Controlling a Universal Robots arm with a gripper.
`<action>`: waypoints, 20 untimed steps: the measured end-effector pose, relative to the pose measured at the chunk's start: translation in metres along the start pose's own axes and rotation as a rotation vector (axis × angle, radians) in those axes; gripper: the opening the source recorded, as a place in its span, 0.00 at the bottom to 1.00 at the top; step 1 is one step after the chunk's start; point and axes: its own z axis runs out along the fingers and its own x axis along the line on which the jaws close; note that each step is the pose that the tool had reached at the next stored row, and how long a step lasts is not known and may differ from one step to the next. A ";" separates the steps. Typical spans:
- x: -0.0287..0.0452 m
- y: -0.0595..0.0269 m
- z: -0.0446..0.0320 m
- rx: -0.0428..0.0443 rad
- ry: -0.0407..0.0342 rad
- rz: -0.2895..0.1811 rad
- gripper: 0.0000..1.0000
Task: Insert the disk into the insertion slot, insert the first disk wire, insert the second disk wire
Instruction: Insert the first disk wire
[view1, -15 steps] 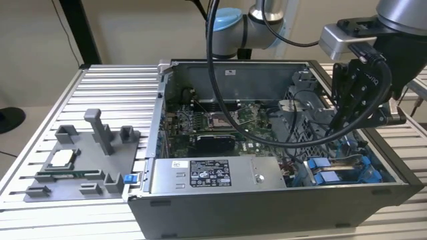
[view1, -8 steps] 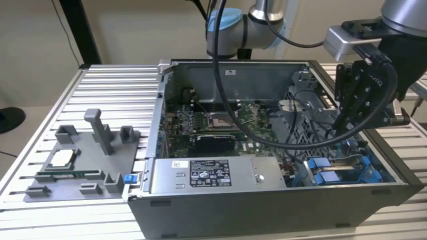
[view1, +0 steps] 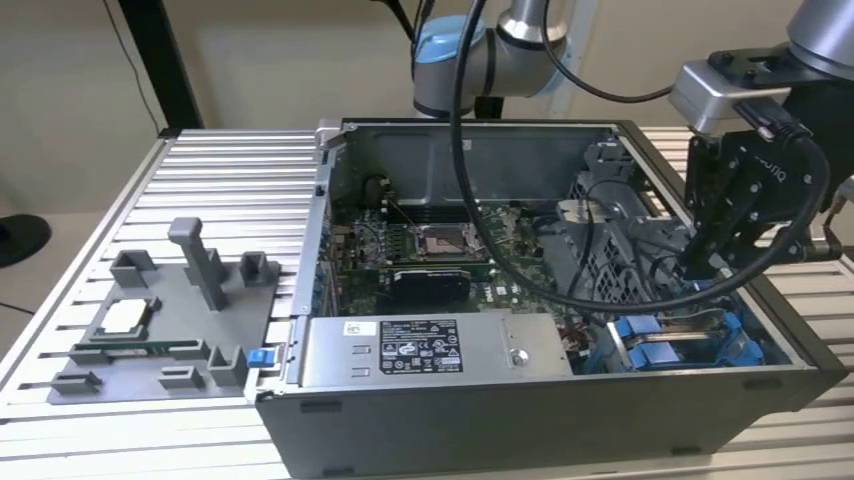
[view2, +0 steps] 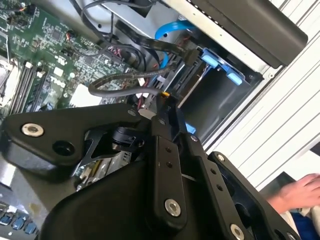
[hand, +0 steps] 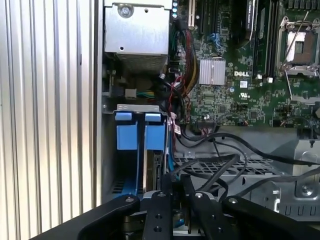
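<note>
The silver-grey, blue-framed disk (hand: 150, 150) seems seated in the grey-walled insertion slot (hand: 131, 107) ahead of the gripper (hand: 173, 184), jaws clenched; black wires (hand: 280, 157) look unplugged.

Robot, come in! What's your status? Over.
Gripper down at insertion slot. Black cables looped right beside it. Person's hand outside the case.

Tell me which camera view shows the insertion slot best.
The first wrist view: it looks straight down into the insertion slot, showing its opening and grey metal walls. The exterior view shows it obliquely, mostly its blue rails. The second wrist view catches the rail ends from the side.
</note>
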 end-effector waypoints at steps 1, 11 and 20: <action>0.0016 -0.0001 0.0004 -0.0021 0.0000 0.001 0.00; 0.0114 -0.0011 0.0065 -0.0136 0.0010 0.007 0.00; 0.0125 -0.0103 0.0162 -0.0135 0.0013 0.007 0.00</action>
